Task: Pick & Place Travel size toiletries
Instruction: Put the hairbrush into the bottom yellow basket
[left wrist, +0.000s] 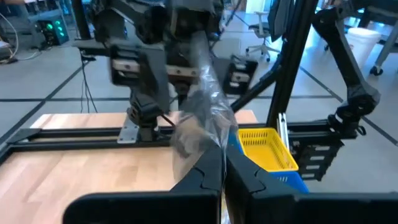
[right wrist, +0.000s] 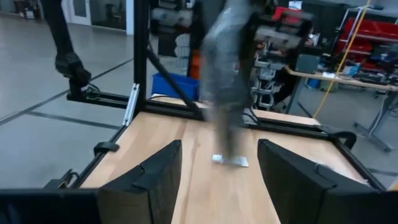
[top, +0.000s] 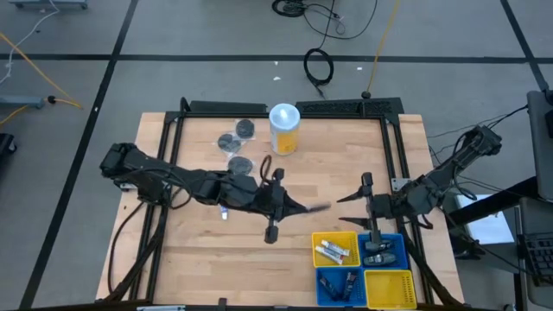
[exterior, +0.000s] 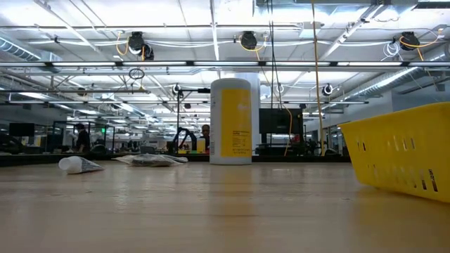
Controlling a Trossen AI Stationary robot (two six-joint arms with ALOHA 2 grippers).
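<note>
Packet [left wrist: 202,118] pinched in my left hand [top: 304,207] hangs midair (clear of the bench [top: 207,250]) for handover to the spread right hand [top: 352,190].

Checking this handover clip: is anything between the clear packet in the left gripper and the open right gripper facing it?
Nothing visible. The left gripper is shut on the clear crinkly plastic packet, held out over bare wooden table toward the right gripper, whose fingers are open. The yellow-and-white canister stands well behind.
</note>
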